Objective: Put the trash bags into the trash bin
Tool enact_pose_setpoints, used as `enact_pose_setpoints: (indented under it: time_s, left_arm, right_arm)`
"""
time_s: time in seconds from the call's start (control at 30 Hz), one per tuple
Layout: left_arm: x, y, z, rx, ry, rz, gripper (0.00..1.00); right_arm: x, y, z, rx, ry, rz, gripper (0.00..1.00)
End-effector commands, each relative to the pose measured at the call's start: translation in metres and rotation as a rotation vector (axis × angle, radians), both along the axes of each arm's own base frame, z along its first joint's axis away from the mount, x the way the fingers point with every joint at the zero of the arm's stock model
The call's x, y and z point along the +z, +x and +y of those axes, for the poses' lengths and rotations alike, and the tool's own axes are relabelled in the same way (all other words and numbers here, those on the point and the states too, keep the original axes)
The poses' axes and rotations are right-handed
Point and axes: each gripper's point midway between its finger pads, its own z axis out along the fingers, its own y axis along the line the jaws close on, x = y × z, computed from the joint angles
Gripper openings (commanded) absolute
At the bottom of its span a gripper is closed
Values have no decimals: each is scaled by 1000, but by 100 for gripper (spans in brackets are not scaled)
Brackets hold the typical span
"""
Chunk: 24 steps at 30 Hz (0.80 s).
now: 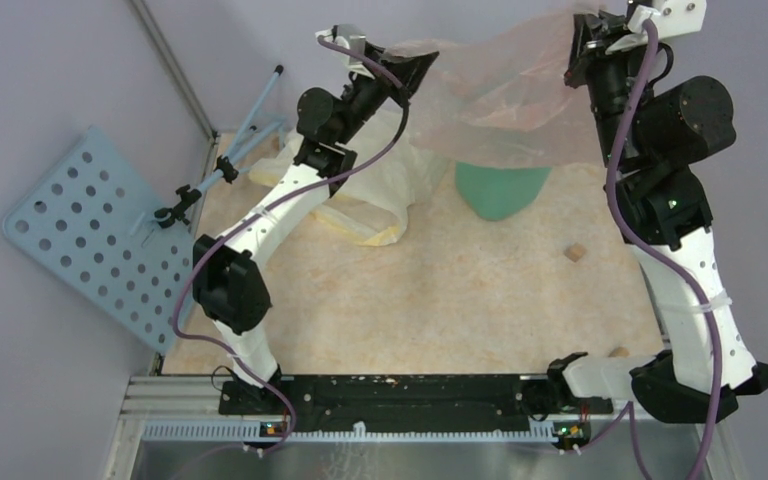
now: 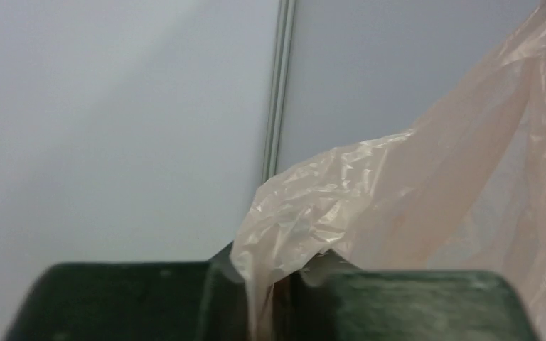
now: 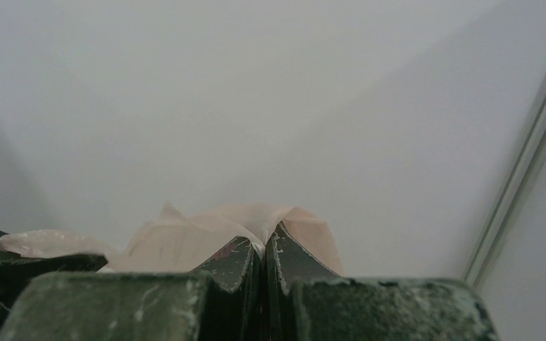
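The pale-pink trash bag (image 1: 500,100) hangs stretched in the air between my two grippers, its lower folds draped over the mint-green trash bin (image 1: 500,190) at the back of the table. My right gripper (image 1: 588,45) is raised high at the right and is shut on the bag's edge (image 3: 185,238), the film pinched at its tips (image 3: 264,245). My left gripper (image 1: 410,70) is up at the bag's left end. In the left wrist view its blurred jaws (image 2: 274,284) stand a little apart, with a strand of the bag (image 2: 398,206) running down between them.
A crumpled pale-yellow bag (image 1: 380,200) lies on the table left of the bin, partly under my left arm. Two small wooden blocks (image 1: 574,253) (image 1: 619,352) sit at the right. A blue perforated plate (image 1: 90,230) on a stand leans outside the left edge.
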Motion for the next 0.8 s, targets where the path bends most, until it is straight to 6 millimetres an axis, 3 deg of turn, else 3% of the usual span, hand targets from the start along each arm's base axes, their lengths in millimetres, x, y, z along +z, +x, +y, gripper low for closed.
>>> enact_pose_setpoints:
  time_s: [0.0,0.27,0.5,0.63,0.77]
  left_arm:
    - [38,-12,8,13,-34,-125,0]
    - [47,-26,22,38,-71,-133,0]
    - [73,-28,43,112,-193,-186,0]
    - [62,-15,39,129,-191,-169,0]
    - [31,2,29,119,-160,-96,0]
  right_arm:
    - [15,-16,-7,20,29,-49,0]
    - [19,-1,-2,0,35,-76,0]
    - [21,45,31,48,29,-56,0]
    - [12,59,35,38,61,-63,0]
    - [-5,73,36,13,64,-33,0]
